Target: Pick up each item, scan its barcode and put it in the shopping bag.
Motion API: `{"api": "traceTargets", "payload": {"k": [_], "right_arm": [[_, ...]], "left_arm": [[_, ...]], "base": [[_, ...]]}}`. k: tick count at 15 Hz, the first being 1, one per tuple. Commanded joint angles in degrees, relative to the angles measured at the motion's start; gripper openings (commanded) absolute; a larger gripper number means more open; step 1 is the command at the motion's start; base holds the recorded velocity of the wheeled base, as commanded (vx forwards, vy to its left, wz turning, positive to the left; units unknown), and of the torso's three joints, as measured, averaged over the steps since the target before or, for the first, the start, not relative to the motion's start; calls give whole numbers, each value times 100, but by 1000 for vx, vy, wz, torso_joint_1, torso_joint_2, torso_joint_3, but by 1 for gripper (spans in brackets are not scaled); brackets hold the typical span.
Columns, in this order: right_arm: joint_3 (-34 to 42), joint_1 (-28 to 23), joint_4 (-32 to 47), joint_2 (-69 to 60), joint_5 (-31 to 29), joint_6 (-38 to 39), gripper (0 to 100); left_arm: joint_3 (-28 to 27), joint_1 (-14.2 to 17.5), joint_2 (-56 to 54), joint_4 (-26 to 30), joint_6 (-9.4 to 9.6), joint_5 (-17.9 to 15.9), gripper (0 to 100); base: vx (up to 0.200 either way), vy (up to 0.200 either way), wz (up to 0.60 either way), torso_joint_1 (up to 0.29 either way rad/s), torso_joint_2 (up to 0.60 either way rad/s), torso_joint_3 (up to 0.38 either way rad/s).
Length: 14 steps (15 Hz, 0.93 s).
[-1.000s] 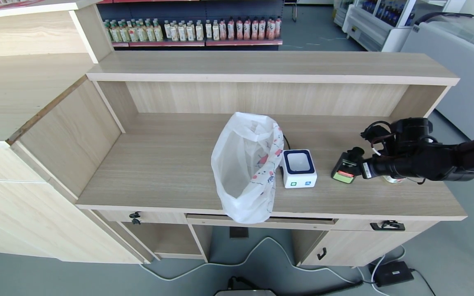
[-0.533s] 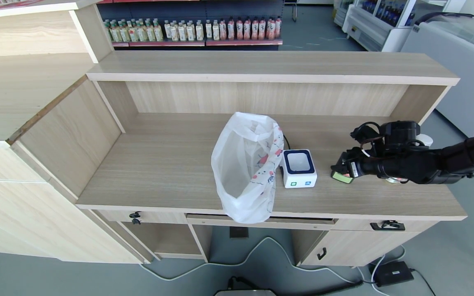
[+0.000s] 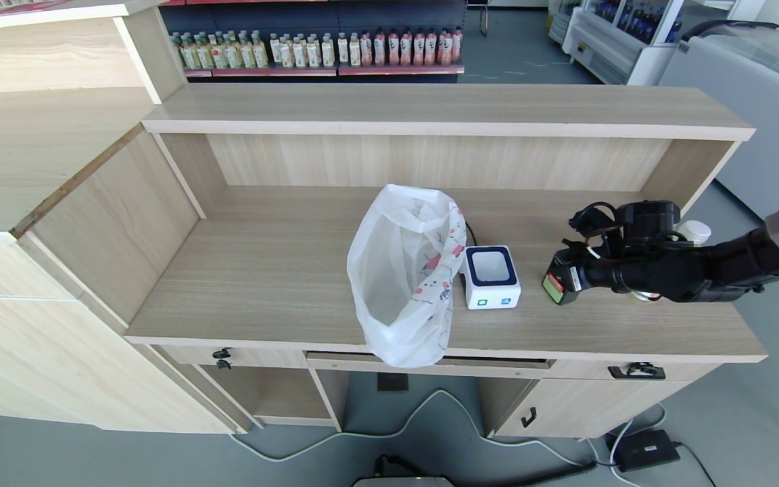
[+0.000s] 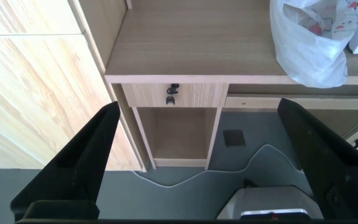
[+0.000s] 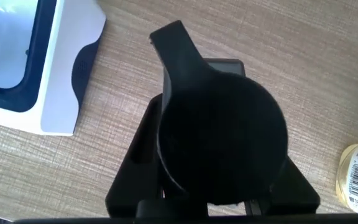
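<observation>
scan step: our right gripper (image 3: 565,281), jaws closing on a small item (image 3: 554,286), hangs beside the scanner (image 3: 491,276); next we show it the barcode.

White translucent plastic shopping bag with red-and-blue print (image 3: 403,277): upright, mouth open, frame centre on the light wooden counter (image 3: 281,270). White square barcode scanner with dark-blue-framed window (image 3: 491,276): flat on the counter, just right of the bag. Small dark item with green-and-red end face (image 3: 554,287): centre-right, between the right gripper's closing jaws, near the scanner but apart. White-capped container (image 3: 694,231): far right, mostly hidden.
</observation>
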Motion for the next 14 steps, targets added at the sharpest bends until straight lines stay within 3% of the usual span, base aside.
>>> {"api": "traceTargets", "payload": {"k": [1, 7, 11, 14], "right_arm": [[-55, 7, -3, 25, 8, -15, 0], [437, -116, 68, -801, -36, -384, 0], [2151, -766, -11, -3631, 17, -1764, 0], [3030, -731, -196, -5046, 307, -3741, 0]], "left_arm": [[-6, 1, -2, -4, 1, 1, 100], [3, 1, -2, -4, 1, 1, 100], [3, 1, -2, -4, 1, 1, 100], [3, 1, -2, -4, 1, 1, 100]], "base": [[0, 0, 0, 0, 0, 0], [0, 0, 0, 0, 0, 0], [0, 0, 0, 0, 0, 0], [0, 0, 0, 0, 0, 0]]}}
